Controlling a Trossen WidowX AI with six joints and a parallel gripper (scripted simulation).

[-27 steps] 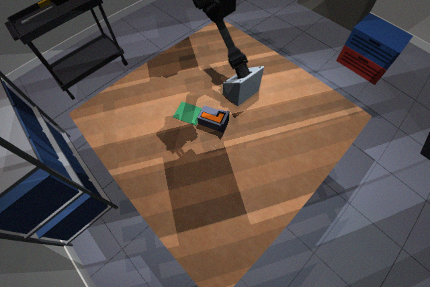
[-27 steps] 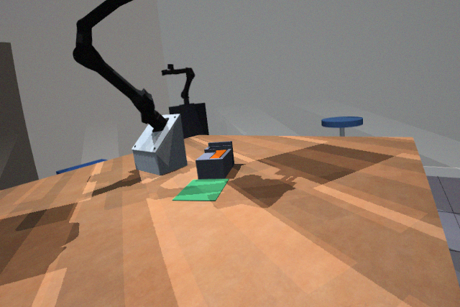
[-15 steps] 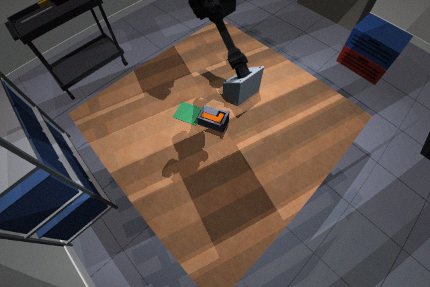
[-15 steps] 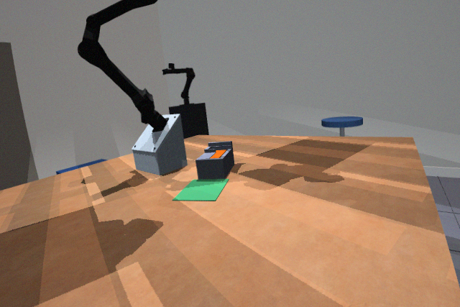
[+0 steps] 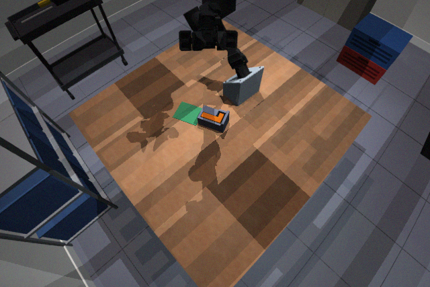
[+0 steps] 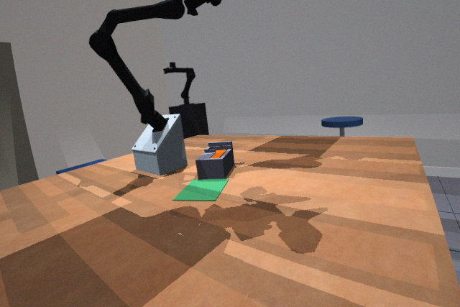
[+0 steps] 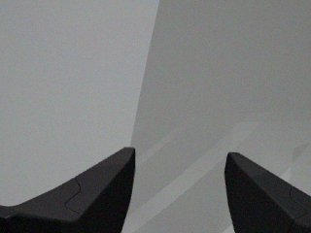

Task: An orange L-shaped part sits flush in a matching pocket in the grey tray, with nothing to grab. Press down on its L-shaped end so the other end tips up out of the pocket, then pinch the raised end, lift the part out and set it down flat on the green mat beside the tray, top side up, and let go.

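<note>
The orange L-shaped part (image 5: 209,116) (image 6: 219,154) lies in the pocket of the grey tray (image 5: 210,125) (image 6: 208,170). Its L-shaped end is on the side away from the mat, and neither end looks clearly raised. The green mat (image 5: 187,113) (image 6: 202,189) lies flat beside the tray, with nothing on it. My gripper (image 7: 181,161) is partly open, with only wall showing between its fingertips in the wrist view. The arm holds it high above the table, well away from the part. The fingertips are hard to make out in the top and exterior views.
The pale arm base (image 5: 242,90) (image 6: 167,158) stands near the tray, on the side away from the mat in the exterior view. A raised grey wall (image 5: 208,109) (image 6: 223,144) stands along one side of the tray. A dark cart (image 5: 83,64) stands beyond the wooden table (image 5: 277,120).
</note>
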